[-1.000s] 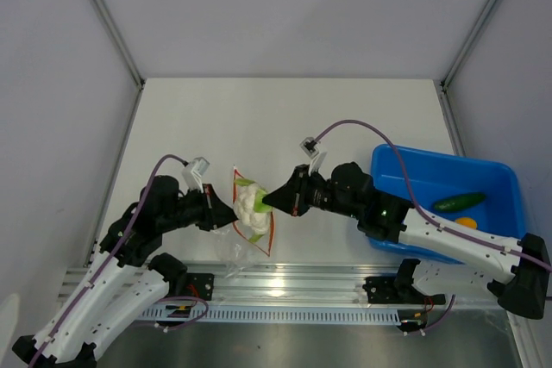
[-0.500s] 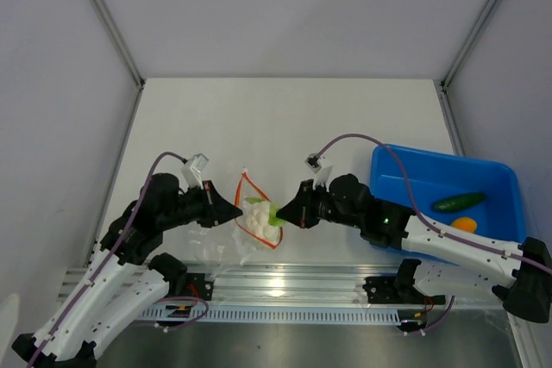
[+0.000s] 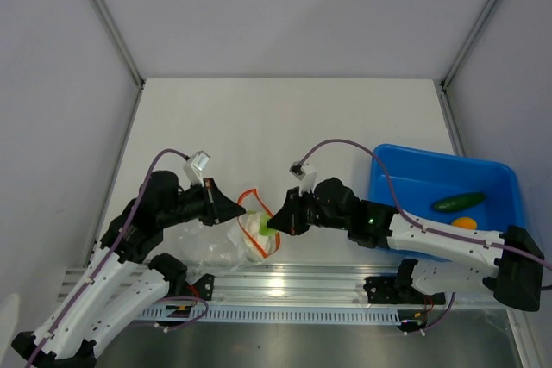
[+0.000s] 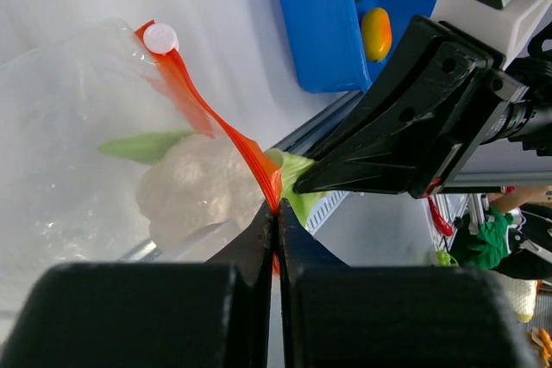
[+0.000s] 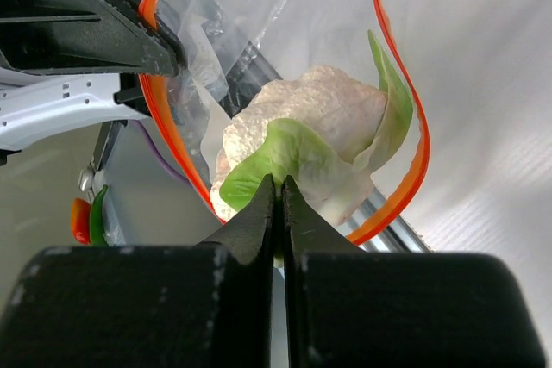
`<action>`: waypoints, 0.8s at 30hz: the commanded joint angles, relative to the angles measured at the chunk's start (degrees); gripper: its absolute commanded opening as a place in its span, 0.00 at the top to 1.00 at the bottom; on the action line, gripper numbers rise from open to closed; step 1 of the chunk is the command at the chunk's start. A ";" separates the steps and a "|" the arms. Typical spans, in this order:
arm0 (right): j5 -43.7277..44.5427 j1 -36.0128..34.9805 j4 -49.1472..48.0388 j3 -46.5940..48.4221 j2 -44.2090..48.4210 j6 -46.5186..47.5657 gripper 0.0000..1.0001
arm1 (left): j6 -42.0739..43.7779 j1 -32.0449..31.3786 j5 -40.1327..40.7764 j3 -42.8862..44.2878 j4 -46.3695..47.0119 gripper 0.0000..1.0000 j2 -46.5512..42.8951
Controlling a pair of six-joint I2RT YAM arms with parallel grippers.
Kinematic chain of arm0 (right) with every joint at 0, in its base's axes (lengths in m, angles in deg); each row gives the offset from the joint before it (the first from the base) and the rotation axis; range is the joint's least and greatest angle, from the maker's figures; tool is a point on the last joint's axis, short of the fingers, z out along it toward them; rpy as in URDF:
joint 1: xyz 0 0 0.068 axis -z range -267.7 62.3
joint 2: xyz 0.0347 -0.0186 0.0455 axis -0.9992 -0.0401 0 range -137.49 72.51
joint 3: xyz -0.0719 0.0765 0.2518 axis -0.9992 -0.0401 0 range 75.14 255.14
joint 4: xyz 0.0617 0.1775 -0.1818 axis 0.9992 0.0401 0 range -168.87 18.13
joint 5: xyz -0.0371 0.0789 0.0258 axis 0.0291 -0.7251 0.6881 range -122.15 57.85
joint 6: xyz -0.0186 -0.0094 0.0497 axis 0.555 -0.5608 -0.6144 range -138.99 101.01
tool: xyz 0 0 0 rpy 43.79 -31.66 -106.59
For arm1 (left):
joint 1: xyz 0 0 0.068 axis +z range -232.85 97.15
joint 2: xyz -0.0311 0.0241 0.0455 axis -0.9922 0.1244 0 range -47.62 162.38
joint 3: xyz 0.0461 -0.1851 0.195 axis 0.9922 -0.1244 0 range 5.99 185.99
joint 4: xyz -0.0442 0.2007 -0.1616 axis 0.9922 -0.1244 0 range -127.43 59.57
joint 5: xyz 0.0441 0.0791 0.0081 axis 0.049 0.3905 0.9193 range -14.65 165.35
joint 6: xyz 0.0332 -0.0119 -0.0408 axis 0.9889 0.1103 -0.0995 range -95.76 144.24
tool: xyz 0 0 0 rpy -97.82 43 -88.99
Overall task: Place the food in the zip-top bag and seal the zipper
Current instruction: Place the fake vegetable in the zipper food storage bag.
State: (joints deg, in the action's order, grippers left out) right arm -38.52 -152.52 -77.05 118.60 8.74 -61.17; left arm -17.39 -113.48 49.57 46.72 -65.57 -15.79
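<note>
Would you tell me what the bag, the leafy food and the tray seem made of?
Zip-top bag: thin clear plastic film, glossy, crinkled.
Leafy food: probably soft plastic or foam, matte, bumpy white top.
Blue tray: likely rigid moulded plastic, smooth, slight sheen.

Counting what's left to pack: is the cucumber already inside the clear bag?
No, the cucumber lies in the blue tray beside the orange fruit, apart from the bag.

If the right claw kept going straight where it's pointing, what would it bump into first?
The right gripper already pinches the leafy lump and points through the open orange-red zipper mouth. So it would probably push the lump into the clear bag plastic first. Depth is hard to judge.
</note>
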 commanded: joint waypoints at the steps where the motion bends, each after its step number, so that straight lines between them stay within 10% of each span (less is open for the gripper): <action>1: -0.93 -1.54 -3.06 3.90 -2.14 1.04 1.00 | -0.91 -0.30 -1.81 2.42 2.53 1.00 -0.02; 14: -1.54 -1.89 -3.41 10.15 -9.70 1.74 0.95 | -1.18 -0.39 -4.28 4.27 1.91 0.99 0.25; 24: -0.41 -1.54 4.22 15.33 -13.58 4.29 0.37 | -1.26 -0.39 -4.28 4.80 1.39 1.00 0.25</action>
State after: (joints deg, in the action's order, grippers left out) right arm -39.92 -153.92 -75.47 130.38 -5.16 -58.59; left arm -17.83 -113.51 46.49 48.67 -65.68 -15.61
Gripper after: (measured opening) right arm 0.588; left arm 0.005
